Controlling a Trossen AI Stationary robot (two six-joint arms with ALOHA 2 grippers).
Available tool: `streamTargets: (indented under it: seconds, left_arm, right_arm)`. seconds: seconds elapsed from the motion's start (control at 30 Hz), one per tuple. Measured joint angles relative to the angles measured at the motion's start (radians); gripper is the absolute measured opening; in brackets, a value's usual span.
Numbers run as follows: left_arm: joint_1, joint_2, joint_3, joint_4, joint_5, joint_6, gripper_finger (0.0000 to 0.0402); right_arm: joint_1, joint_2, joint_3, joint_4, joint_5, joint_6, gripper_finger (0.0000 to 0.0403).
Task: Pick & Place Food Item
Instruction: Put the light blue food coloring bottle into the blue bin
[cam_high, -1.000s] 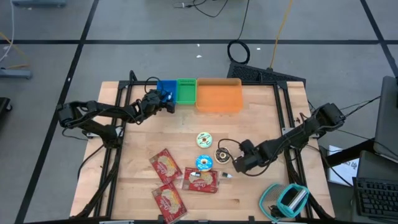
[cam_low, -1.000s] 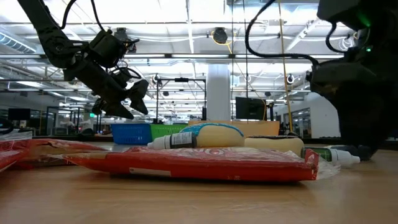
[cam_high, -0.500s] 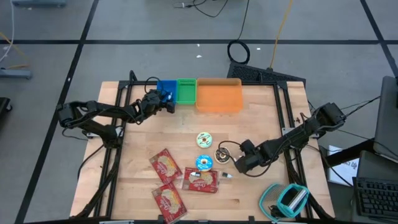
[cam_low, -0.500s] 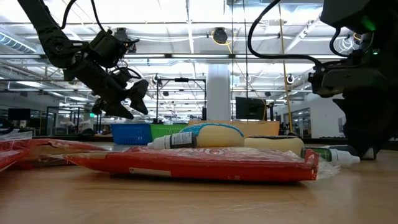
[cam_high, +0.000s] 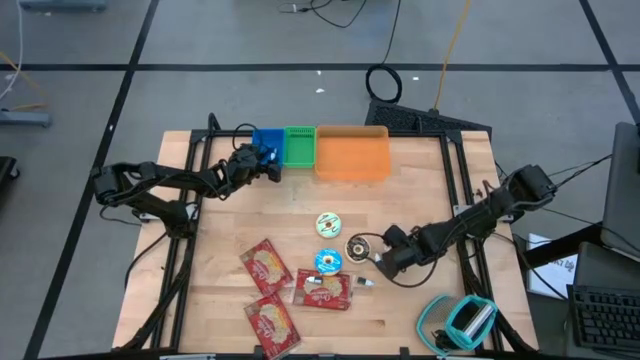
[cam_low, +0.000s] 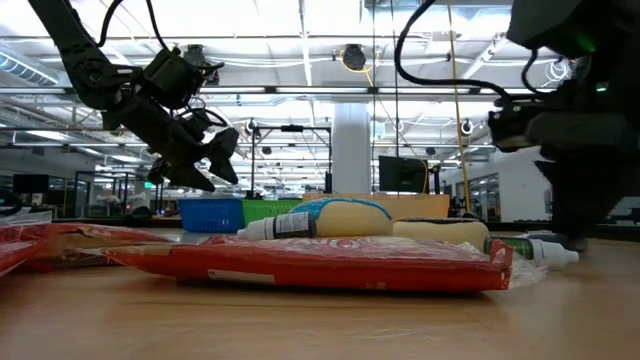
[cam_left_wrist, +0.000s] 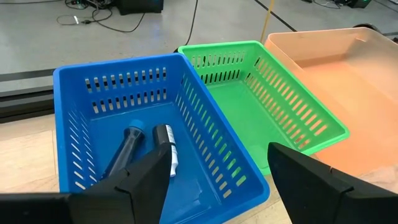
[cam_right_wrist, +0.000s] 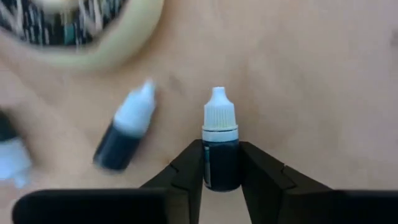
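Now, at the right tool (cam_right_wrist: 221, 167): fingers (cam_right_wrist: 186, 171) pressed against both sides of a small dark bottle (cam_right_wrist: 220, 149) with a white cap — gripping it, low on the tabletop (cam_high: 430, 190) near the right edge. Looks like a grasp just made, with the body caught below the cap. Best to confirm the hold sits on the dark body, not the tapered tip, then lift straight up before any sideways travel. A second bottle (cam_right_wrist: 123, 134) just beside, lying tilted, and a toy donut (cam_right_wrist: 87, 34) a little farther; a level drag would likely knock either one.

Farther along the tabletop: toy donuts (cam_high: 328, 225) and red packets (cam_high: 266, 268) toward the middle and near edge, all best cleared by height.

At the far edge: blue basket (cam_left_wrist: 149, 124), green basket (cam_left_wrist: 267, 106) and orange bin (cam_left_wrist: 339, 68) side by side. Two similar dark items already in the blue one, so probably the goal for this bottle too. Worth noting the left tool (cam_left_wrist: 217, 180) hovering over that blue basket, fingers wide apart and holding nothing — approach from the right side, keeping well apart from it, and release low inside the walls.
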Motion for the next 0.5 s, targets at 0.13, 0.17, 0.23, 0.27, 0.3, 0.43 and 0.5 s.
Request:
streamTargets:
  seconds: [0.13, 0.17, 0.23, 0.27, 0.3, 0.43, 0.5]
  left_arm:
    - [0.0, 0.0, 0.0, 0.0, 0.0, 0.0, 0.0269]
    - [0.0, 0.0, 0.0, 0.0, 0.0, 0.0, 0.0269]
    - [0.0, 0.0, 0.0, 0.0, 0.0, 0.0, 0.0269]
    - [0.0, 0.0, 0.0, 0.0, 0.0, 0.0, 0.0269]
    - [0.0, 0.0, 0.0, 0.0, 0.0, 0.0, 0.0269]
    - [0.0, 0.0, 0.0, 0.0, 0.0, 0.0, 0.0269]
    - [0.0, 0.0, 0.0, 0.002, 0.001, -0.005, 0.0269]
  right_arm:
    - [-0.049, -0.048, 0.0, -0.016, 0.037, -0.104, 0.0078]
    - [-0.066, -0.061, 0.0, -0.021, 0.037, -0.133, 0.008]
    - [-0.103, -0.095, 0.0, -0.029, 0.036, -0.195, 0.0082]
    - [-0.123, -0.114, 0.0, -0.029, 0.036, -0.225, 0.0083]
    - [-0.143, -0.133, 0.0, -0.029, 0.037, -0.257, 0.0083]
    - [-0.203, -0.202, 0.0, -0.013, 0.098, -0.379, 0.0081]
    - [-0.229, -0.232, 0.0, 0.018, 0.141, -0.444, 0.0079]
